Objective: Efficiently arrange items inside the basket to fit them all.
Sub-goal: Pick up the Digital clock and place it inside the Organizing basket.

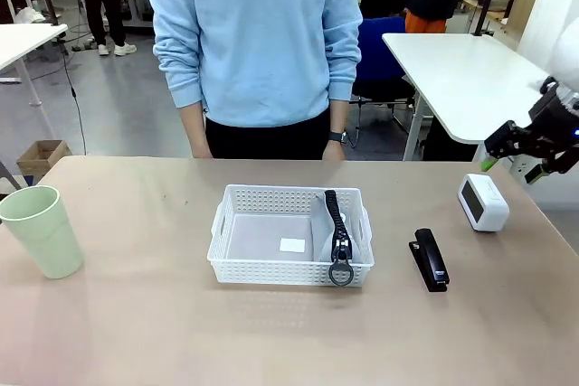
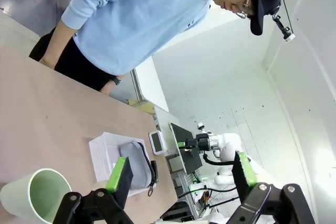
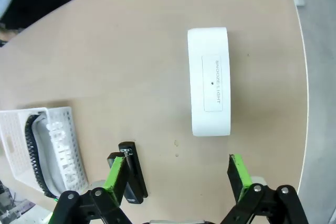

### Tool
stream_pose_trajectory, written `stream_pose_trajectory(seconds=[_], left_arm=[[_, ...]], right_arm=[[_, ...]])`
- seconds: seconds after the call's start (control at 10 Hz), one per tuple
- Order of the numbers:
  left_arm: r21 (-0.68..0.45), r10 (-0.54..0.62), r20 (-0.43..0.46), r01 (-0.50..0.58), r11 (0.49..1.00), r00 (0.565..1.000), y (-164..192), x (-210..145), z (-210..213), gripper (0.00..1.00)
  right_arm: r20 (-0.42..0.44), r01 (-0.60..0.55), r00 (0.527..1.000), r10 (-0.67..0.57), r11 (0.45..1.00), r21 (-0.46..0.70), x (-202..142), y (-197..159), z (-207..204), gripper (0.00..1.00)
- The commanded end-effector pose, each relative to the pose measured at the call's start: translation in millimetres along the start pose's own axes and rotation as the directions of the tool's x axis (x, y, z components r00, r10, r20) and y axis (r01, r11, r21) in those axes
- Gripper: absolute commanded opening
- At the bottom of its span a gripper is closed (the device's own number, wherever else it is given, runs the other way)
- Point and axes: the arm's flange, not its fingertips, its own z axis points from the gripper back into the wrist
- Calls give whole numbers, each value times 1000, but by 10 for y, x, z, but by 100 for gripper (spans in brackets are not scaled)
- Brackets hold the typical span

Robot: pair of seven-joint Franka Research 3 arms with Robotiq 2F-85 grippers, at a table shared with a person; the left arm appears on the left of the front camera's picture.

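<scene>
- Currently, both claws stand wide and hold nothing. The left claw (image 2: 181,171) hangs near the pale green cup (image 1: 42,230), and the right claw (image 3: 177,169) hovers above the small white box (image 1: 483,202).
- We locate the basket (image 1: 289,270) at mid-tabletop (image 1: 145,332). The grey oval case (image 1: 338,228) stands on edge in its right end, with the ring pull hanging over the front rim.
- The black stapler (image 1: 431,259) lies just right of the basket, between it and the box. The cup stands well apart on the left.
- Risk, space: the leaning case takes up the right end. If we load around it, the cup may not fit, because the basket is shallow.
- Risk, grip: the box is smooth. A grasp across its long side could exceed the opening, or the box could slip.
- Risk, collision: the stapler sits close to one finger in the right wrist view, so a careless descent may knock it.
- Risk, snag: the overhanging ring pull may catch a passing claw and drag the basket.
</scene>
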Motion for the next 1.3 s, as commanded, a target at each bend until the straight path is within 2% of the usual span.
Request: stream_pose_trajectory(seconds=[0.0,0.3,0.6,0.7,1.0,1.2], left_arm=[[-22,-21,9,21,1000,1000,-10,16,-3,100],[-22,-21,9,21,1000,1000,-10,16,-3,100],[-22,-21,9,21,1000,1000,-10,16,-3,100],[-22,-21,9,21,1000,1000,-10,16,-3,100],[-22,-21,9,21,1000,1000,-10,16,-3,100],[-22,-21,9,21,1000,1000,-10,16,-3,100]], right_arm=[[-7,23,1000,-23,999,-28,118,17,14,100],[-25,-13,1000,13,1000,-16,167,3,-34,100],[16,-215,976,217,974,-79,171,25,-47,100],[10,-238,971,240,967,-92,175,49,-82,100],[-19,-221,975,221,972,-76,234,52,-197,100],[-23,-210,978,209,972,-101,291,54,-420,100]])
